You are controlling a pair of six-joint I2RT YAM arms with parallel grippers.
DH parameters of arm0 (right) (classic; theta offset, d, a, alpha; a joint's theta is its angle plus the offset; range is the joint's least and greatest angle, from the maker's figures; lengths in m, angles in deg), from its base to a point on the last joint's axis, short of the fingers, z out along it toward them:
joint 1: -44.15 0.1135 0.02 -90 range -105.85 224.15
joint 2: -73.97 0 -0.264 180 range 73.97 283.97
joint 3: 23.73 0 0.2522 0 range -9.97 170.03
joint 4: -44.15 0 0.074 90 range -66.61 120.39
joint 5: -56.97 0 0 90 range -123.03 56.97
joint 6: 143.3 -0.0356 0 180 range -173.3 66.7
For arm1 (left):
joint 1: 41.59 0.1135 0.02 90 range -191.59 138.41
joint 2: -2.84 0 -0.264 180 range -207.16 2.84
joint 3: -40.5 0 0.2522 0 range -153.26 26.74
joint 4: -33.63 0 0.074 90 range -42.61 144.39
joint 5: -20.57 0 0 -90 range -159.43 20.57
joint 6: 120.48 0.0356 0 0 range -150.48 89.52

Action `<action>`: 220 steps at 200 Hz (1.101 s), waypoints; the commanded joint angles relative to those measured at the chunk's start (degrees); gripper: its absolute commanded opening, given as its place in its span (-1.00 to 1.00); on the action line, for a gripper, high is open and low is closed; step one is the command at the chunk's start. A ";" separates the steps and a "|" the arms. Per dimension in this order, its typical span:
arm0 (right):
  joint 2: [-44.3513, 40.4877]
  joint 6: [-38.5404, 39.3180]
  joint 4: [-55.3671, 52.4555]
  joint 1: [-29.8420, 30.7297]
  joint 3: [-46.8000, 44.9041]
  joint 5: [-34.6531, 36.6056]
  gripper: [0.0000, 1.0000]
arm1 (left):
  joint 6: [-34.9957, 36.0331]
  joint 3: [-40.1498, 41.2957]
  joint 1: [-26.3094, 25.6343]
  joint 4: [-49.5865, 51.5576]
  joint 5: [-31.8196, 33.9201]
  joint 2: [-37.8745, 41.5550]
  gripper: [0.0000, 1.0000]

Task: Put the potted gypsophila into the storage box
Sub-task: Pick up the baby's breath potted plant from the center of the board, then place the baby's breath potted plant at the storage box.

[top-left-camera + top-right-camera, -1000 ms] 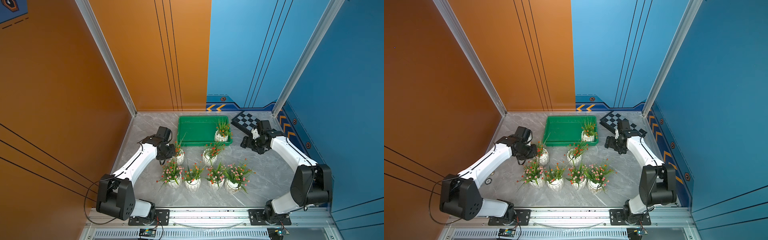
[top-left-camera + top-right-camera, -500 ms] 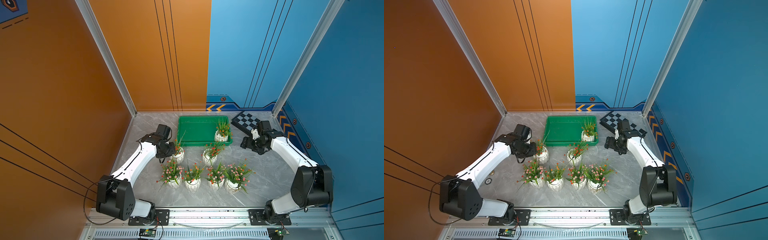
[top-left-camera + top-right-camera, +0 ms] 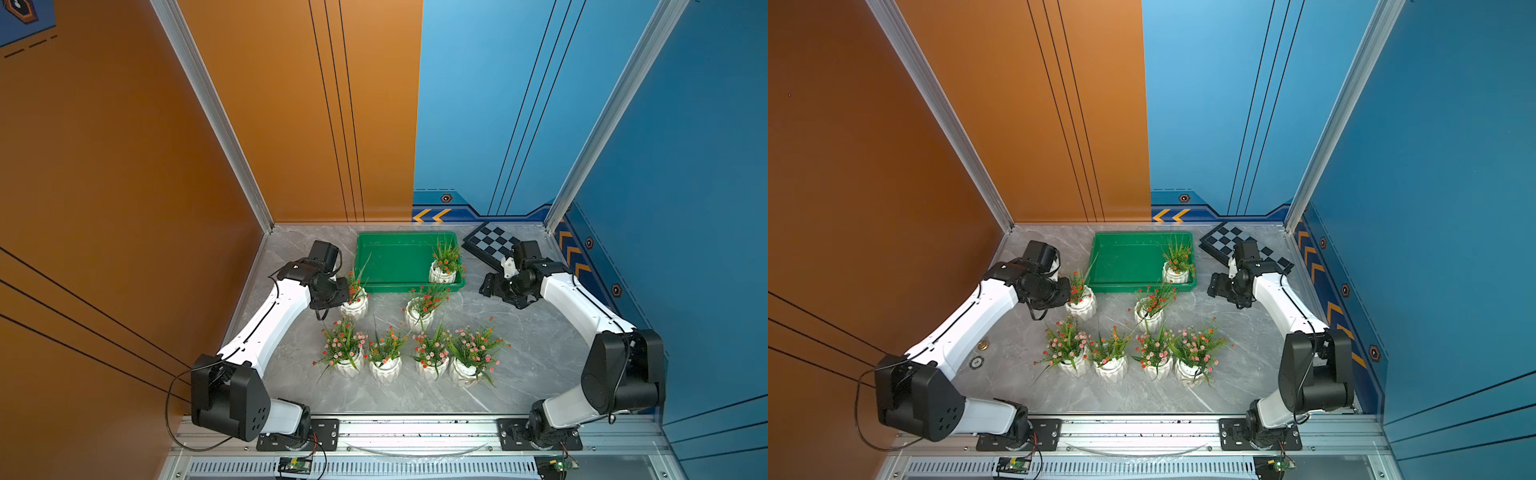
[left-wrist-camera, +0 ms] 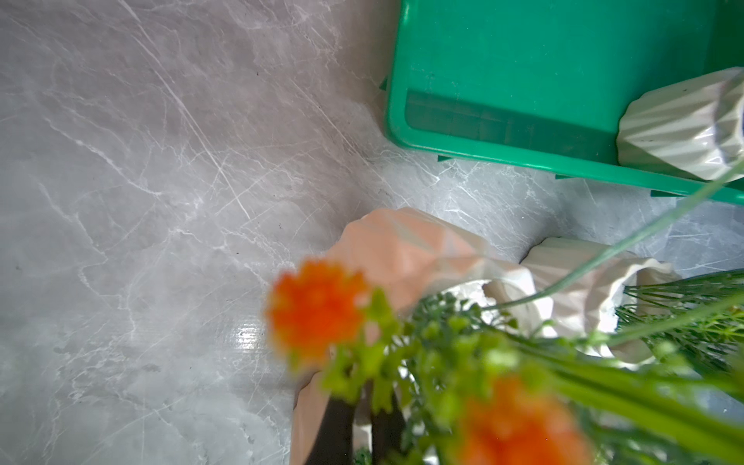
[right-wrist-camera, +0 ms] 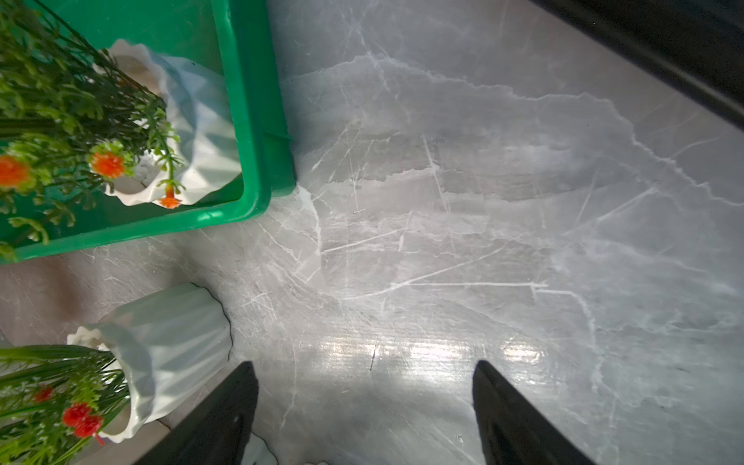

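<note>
Marble tabletop (image 3: 540, 353): 1 potted gypsophila (image 3: 442, 272) sits in storage box (image 3: 390, 259), 6 outside. L gripper (image 3: 344, 291) closed at 1 pot (image 3: 354, 308) (grip unclear); R gripper (image 5: 364, 364) apart, empty.

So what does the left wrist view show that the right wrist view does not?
Only the left wrist view: the left jaws, shut on a near potted plant whose orange flowers blur at the lens. Only the right wrist view: the right jaws, wide open with nothing between them. Both: the grey table, the green box with one pot inside, and another pot standing just outside it.
</note>
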 commanded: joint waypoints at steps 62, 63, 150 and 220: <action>1.75 1.47 -0.99 0.33 3.27 -1.88 0.70 | 0.37 -10.37 0.53 2.74 -1.87 -2.62 -1.00; 1.73 1.53 -1.01 0.34 3.28 -1.89 0.69 | 0.32 -10.50 0.53 2.77 -1.89 -2.72 -1.00; 4.28 2.47 -2.97 0.28 8.05 -3.03 0.70 | 0.71 -26.90 0.12 2.63 -3.97 -16.67 -1.00; 6.07 2.96 -3.65 -0.26 10.29 -3.32 0.70 | 1.08 -38.22 0.00 2.66 -5.51 -28.18 -1.00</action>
